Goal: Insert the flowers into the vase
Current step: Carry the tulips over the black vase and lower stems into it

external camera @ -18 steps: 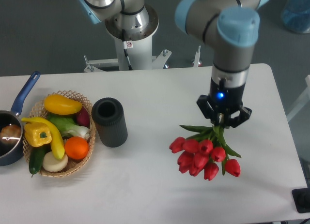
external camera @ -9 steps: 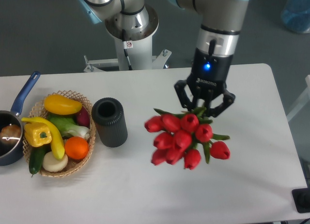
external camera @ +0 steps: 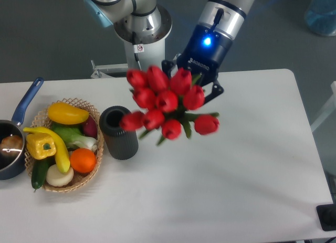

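We are carrying the flowers (external camera: 167,104) aloft, just right of the vase (external camera: 119,132), our gripper (external camera: 192,79) clamped on their bundled stems (hidden behind soft, light, easily crushed blooms).

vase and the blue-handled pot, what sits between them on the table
In the camera view, a wicker basket of vegetables and fruit sits between the vase and the blue-handled pot, holding a yellow pepper, an orange and more.

place: robot lab | cues: pedestal-mounted arm base (external camera: 137,30) behind white table (external camera: 252,201), grey floor (external camera: 47,33)
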Controlling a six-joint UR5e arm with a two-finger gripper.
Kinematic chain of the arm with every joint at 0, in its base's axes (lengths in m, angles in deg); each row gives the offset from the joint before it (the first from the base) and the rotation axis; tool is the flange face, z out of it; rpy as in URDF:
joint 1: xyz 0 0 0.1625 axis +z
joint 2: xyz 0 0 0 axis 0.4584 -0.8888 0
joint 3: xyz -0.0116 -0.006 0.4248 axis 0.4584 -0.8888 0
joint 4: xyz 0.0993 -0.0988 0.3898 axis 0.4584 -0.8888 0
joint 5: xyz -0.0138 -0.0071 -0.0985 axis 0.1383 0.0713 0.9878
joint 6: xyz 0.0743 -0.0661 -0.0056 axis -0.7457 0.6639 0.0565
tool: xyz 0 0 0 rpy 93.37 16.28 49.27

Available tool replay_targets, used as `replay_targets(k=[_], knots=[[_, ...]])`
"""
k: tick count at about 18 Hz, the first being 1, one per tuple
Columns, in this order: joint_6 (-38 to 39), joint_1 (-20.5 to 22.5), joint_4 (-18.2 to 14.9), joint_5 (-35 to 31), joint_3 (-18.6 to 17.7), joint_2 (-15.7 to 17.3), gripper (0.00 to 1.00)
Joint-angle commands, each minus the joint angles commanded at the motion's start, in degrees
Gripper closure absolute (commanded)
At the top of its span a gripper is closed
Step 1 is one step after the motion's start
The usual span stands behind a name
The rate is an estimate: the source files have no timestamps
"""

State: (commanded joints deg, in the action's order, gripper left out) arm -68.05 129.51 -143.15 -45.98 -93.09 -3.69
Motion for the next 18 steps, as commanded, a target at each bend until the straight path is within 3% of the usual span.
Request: replay_targets(k=[3,11,18], knots=[[-5.46,2.55,0.0,7.73,-5.19,1.32,1.0],[-16.2,2.21,-0.18,20.84,-15.48,2.03,1.0],[-16.29,-0.96,-0.44,23.48,-18.12,4.05,1.0]])
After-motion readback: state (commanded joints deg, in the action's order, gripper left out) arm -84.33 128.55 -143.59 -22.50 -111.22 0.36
